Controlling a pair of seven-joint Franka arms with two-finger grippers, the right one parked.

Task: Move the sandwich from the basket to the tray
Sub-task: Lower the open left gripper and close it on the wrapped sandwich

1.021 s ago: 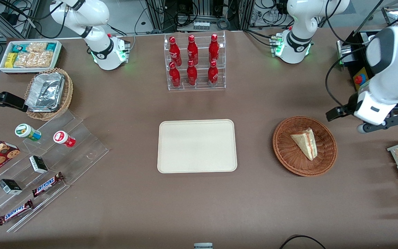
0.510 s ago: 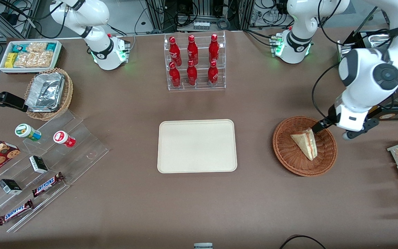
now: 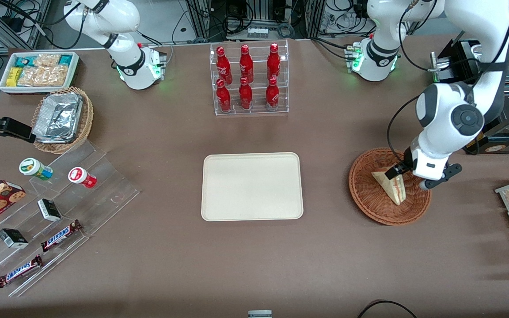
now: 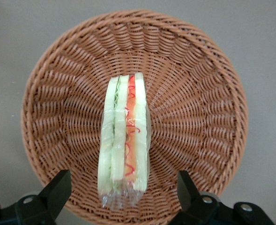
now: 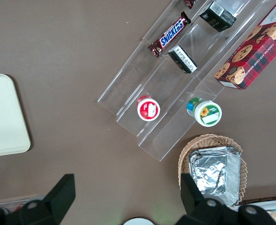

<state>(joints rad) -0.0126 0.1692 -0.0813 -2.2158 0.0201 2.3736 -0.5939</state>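
A brown table (image 3: 334, 265) carries the scene, with cables and metal racks along its edge farthest from the front camera. Near its middle lies the tray (image 3: 252, 186), bare, and farther from the camera stands a clear rack of red bottles (image 3: 248, 79). Toward the working arm's end sits the basket (image 3: 371, 194), with the sandwich (image 3: 391, 185) lying in it, wrapped in clear film, its cut edge facing up at the wrist camera. The gripper (image 4: 123, 190) hangs just above the sandwich, over the basket, its fingers (image 4: 58, 190) spread wide to either side of the wedge and not touching it.
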